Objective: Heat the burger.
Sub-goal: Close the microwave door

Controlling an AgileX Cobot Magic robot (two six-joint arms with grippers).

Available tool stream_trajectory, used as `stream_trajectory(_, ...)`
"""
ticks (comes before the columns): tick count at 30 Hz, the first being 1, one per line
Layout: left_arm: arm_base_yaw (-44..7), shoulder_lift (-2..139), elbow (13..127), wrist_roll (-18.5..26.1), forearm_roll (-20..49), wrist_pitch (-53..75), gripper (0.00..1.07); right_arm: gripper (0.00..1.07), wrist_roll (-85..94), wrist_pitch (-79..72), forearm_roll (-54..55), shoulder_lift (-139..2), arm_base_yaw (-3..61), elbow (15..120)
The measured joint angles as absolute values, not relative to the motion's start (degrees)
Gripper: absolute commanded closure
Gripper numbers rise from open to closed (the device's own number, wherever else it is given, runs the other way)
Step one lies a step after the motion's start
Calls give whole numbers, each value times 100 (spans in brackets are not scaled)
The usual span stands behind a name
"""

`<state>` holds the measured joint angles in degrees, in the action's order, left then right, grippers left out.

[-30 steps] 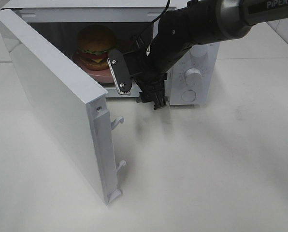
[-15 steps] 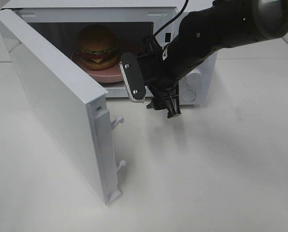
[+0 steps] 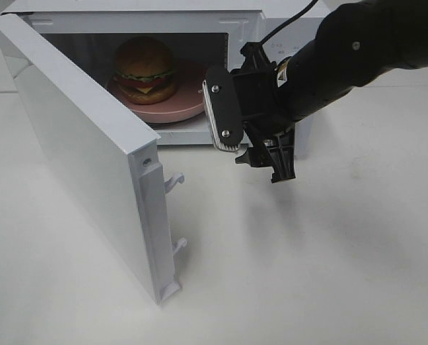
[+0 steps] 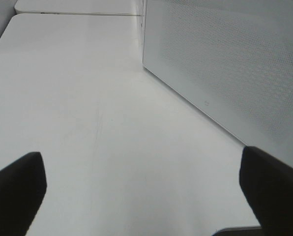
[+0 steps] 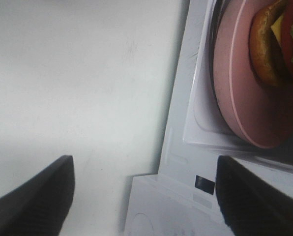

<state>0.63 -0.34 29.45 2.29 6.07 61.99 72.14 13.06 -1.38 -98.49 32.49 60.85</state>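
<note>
Hovering the right gripper (image 3: 256, 159), spread and empty, just outside the microwave (image 3: 142, 16) mouth, likely clearing room for swinging the open door (image 3: 77, 136) shut. Sitting the burger (image 3: 144, 68) on its pink plate (image 3: 191, 111) inside, at ten o'clock from the claw. Idling the left gripper (image 4: 144, 196), released and empty, over the table (image 4: 87, 98).

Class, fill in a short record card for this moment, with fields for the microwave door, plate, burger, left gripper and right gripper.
microwave door: swung wide open
plate: pink, inside the microwave
burger: upright on the plate
left gripper: open, empty, above the table beside the microwave's perforated wall
right gripper: open, empty, outside the microwave, in front of its right end
step left: door not yet shut
</note>
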Motion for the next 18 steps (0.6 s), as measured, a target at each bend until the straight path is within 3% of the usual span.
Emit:
stream_trajectory(9,63,-34,2945,229,607,6199,6,31,6274,1289,-138,-9144,3249,5523)
stream_trajectory(18,63,-34,2945,229,607,6199,6,31,3541,1490,-138,-8291,3249,5088)
